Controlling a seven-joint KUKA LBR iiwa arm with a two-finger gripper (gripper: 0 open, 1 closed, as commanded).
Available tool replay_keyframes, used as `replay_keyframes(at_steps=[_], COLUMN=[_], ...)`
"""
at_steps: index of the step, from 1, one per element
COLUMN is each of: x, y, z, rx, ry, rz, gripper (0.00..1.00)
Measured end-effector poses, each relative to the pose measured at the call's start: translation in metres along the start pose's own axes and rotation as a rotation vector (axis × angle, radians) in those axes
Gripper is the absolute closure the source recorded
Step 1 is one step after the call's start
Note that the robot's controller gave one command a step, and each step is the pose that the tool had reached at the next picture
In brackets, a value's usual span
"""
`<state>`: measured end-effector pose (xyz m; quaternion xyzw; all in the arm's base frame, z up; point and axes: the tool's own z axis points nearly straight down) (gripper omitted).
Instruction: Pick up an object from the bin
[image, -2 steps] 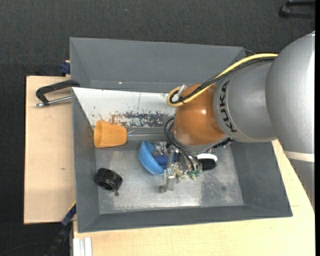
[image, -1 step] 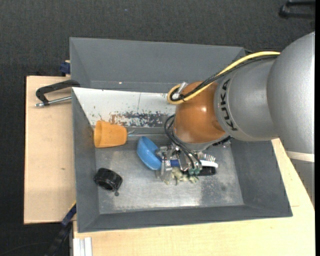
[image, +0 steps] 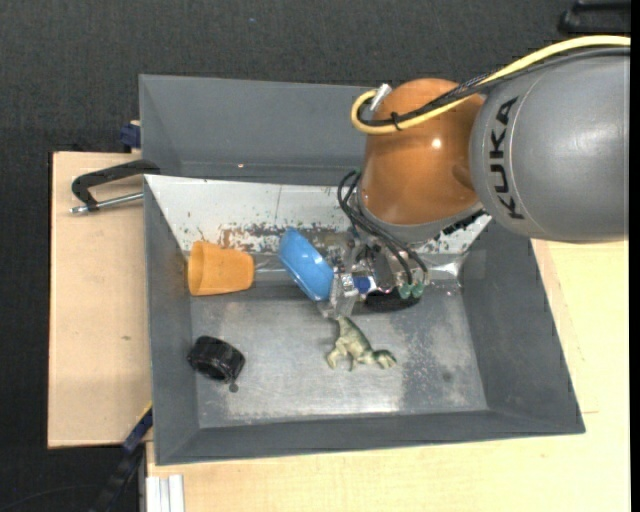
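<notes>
Writing: "KUKA" in black capitals on the grey arm (image: 560, 150), reading sideways; no other lettering legible.
Arm fittings: glossy orange cover (image: 420, 150) at the wrist, 1 yellow cable (image: 500, 75) looped over it, thin dark cables below.
Jaws: low over the middle of the bin, at the end of a cluster of metal parts and wires; cannot tell how far open, nothing seen held.
Nearest thing: 1 pale, tan-green toy animal (image: 357, 348), lying flat on the bin floor near the middle, just in front of the jaws; contact cannot be told.
Beside jaws: 1 blue oval piece (image: 305, 262), tilted, just to their left.
Others: 1 orange cup (image: 220, 270) on its side, left rear; 1 small black ring-shaped part (image: 215, 358), left front, well apart.
Surface: grey metal bin (image: 500, 340), sloped walls, floor scuffed, brown specks along the far wall.
Surroundings: dark textured ground (image: 60, 60) behind the bin.
</notes>
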<state>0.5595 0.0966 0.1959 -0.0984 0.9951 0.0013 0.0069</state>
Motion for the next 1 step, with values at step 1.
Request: replay_keyframes(at_steps=[1], x=[-0.0166], y=[-0.005], z=[-0.0892], rx=[0.001], ry=[-0.001], rz=[-0.028], gripper=[1.0])
